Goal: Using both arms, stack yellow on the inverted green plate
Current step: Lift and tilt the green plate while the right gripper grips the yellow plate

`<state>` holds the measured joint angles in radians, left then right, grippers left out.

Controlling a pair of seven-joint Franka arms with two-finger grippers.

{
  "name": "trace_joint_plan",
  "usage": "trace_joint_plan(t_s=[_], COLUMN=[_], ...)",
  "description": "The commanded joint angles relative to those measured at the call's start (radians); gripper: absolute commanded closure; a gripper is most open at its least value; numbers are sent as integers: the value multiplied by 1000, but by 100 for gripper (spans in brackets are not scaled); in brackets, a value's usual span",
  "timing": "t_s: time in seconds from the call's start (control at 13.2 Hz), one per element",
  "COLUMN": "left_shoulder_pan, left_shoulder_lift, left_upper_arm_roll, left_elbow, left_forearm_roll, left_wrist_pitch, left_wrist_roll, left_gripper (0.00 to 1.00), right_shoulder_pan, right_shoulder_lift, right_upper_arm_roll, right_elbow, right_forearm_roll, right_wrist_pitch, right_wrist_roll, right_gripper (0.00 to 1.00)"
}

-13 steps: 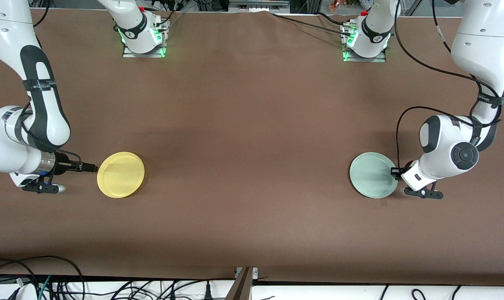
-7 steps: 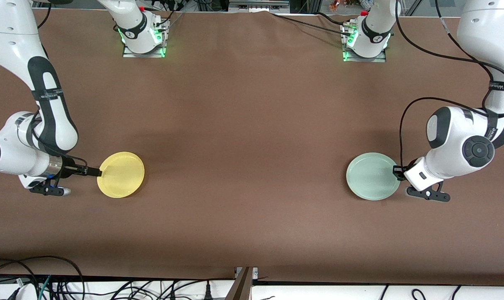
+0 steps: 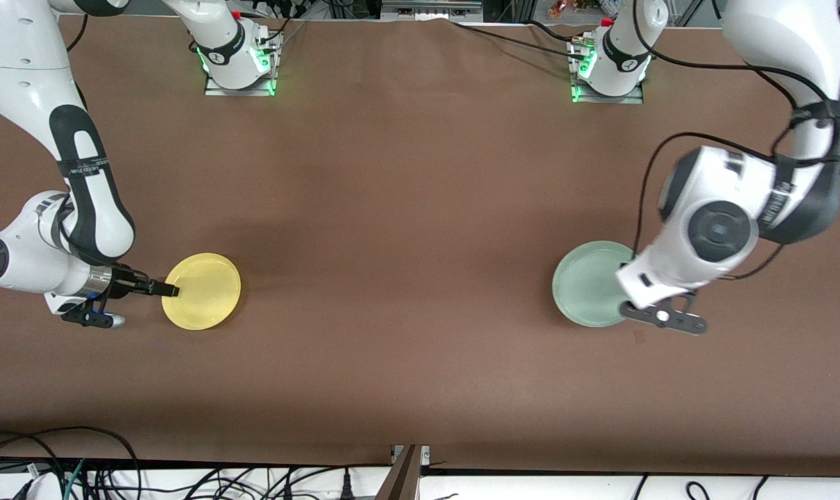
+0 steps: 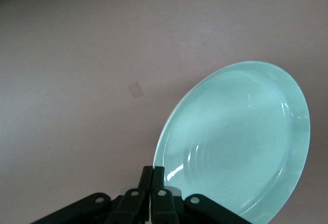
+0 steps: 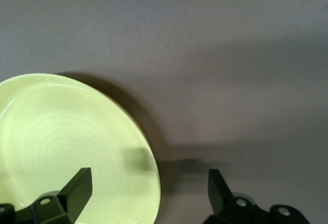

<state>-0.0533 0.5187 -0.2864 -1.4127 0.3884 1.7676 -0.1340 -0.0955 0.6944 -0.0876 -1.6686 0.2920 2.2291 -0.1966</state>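
The yellow plate (image 3: pixel 205 292) lies right side up on the brown table toward the right arm's end. My right gripper (image 3: pixel 172 290) is open at its rim, low over the table. In the right wrist view, one finger is over the yellow plate (image 5: pixel 61 147) and the other over bare table, with the right gripper (image 5: pixel 148 175) astride the rim. The green plate (image 3: pixel 590 283) is toward the left arm's end, hollow side up. My left gripper (image 4: pixel 154 175) is shut on the green plate (image 4: pixel 241 137) at its rim. In the front view the left wrist hides those fingers.
The brown table (image 3: pixel 406 229) stretches bare between the two plates. Both arm bases (image 3: pixel 239 62) stand at the table's edge farthest from the front camera. Cables (image 3: pixel 59 465) hang off the table's near edge.
My left arm has swung and carried the green plate by its rim toward the table's middle. My right gripper has come down until it straddles the yellow plate's rim.
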Motion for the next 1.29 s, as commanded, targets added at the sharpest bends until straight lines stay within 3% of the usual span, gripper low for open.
trace_joint_plan(t_s=[0.0,0.23,0.45,0.53,0.76,0.91,1.06,1.21], left_shoulder_pan=[-149,-368,-540,-598,-782,-893,-1025,-1051], left_shoulder_lift=[7,17,59,78,190,291,385,406], left_upper_arm_roll=[15,26,41,59,104,163,275,292], left_elbow=[92,98,101,101,132,167,193,207], left_forearm_roll=[90,396,451,480,625,665,667,667], left_wrist_pitch=[-115,-253,-338,-349,-434,-465,-465,-465], left_wrist_roll=[-119,-280,-416,-464,-498,-556,-631,-633], left_gripper=[100,100,100,100,100,100,100,100], right_shoulder_pan=[-27,-29,-33,-33,-33,-33,-33,-33], right_shoulder_lift=[11,16,16,16,16,16,16,16], right_upper_arm_roll=[9,9,11,11,11,11,12,14], right_elbow=[-5,-5,-5,-5,-3,-2,0,3], right_forearm_roll=[68,70,72,72,72,72,72,72], right_wrist_pitch=[14,12,12,10,3,1,0,-2], right_wrist_roll=[-95,-110,-121,-121,-122,-122,-122,-124], right_gripper=[0,0,1,10,52,62,79,96])
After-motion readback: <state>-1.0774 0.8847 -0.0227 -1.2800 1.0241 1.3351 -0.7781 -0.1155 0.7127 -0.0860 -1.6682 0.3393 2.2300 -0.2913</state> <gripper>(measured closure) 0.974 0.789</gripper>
